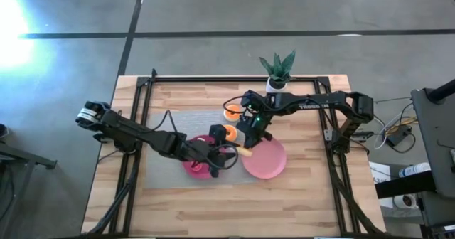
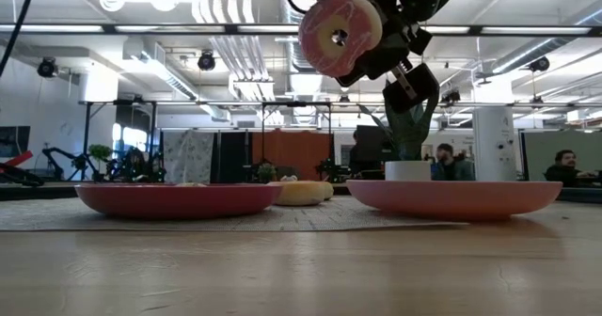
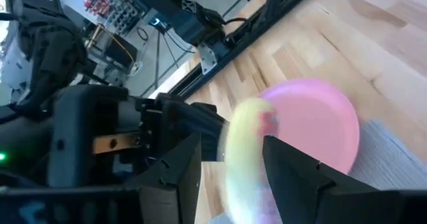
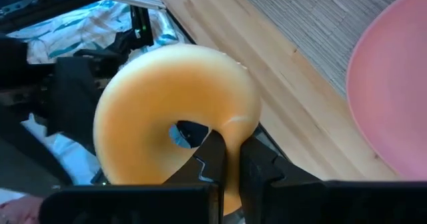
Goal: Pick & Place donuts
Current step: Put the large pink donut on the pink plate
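My left gripper is part open around a pink-iced donut held on edge above the gap between the magenta plate and the pink plate. The donut shows high up in the low view. My right gripper is shut on that same donut, with its plain orange-tan side toward the wrist camera. Another orange donut lies on the grey mat farther back. My left gripper has the donut between its two fingers, which stand clear of the ring's two sides. The fingers come roughly level from the table's left. The donut stands on edge, lifted clear of the table and plates. My right gripper has one finger in the donut's hole and the other outside the ring. Between them it pinches the nearest stretch of the ring. The donut is lifted clear of the table, plain side toward the wrist.
The grey mat lies under both plates. A potted plant stands at the far edge. A yellowish donut lies on the mat between the plates. Black frame rails run along the table's sides. People sit in the room behind.
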Controlling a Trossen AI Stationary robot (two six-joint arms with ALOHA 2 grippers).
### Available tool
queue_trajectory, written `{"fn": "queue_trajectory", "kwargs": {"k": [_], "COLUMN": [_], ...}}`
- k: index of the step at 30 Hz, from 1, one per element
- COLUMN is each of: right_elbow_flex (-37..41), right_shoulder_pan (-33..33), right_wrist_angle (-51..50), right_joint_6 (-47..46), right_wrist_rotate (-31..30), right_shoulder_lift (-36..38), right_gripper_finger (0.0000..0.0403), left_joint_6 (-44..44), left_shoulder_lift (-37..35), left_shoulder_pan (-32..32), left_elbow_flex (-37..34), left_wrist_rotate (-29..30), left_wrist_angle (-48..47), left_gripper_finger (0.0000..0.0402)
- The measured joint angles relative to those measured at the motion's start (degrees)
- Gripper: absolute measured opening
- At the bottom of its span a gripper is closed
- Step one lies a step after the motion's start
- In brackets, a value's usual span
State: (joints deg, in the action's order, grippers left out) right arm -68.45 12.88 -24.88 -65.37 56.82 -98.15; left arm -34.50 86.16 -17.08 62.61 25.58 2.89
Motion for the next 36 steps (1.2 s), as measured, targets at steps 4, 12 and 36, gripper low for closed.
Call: {"fn": "queue_trajectory", "kwargs": {"k": [4,12,36], "right_elbow_flex": [0.00,0.00,0.00], "right_shoulder_pan": [0.02,0.02,0.00], "right_wrist_angle": [-0.09,-0.25,-0.07], "right_joint_6": [0.38,0.43,1.21], "right_wrist_rotate": [-0.05,-0.40,-0.44], "right_shoulder_lift": [0.00,-0.02,-0.02], "right_gripper_finger": [0.0013,0.0013,0.0013], "left_joint_6": [2.47,4.92,9.73], "left_shoulder_lift": [0.30,1.54,0.79], "left_shoulder_pan": [0.62,1.33,-0.39], "left_elbow_flex": [0.00,0.00,2.99], "left_wrist_rotate": [-0.08,-1.05,-1.19], "left_wrist_angle": [-1.03,-2.44,-9.61], "left_gripper_finger": [0.0136,0.0136,0.0136]}}
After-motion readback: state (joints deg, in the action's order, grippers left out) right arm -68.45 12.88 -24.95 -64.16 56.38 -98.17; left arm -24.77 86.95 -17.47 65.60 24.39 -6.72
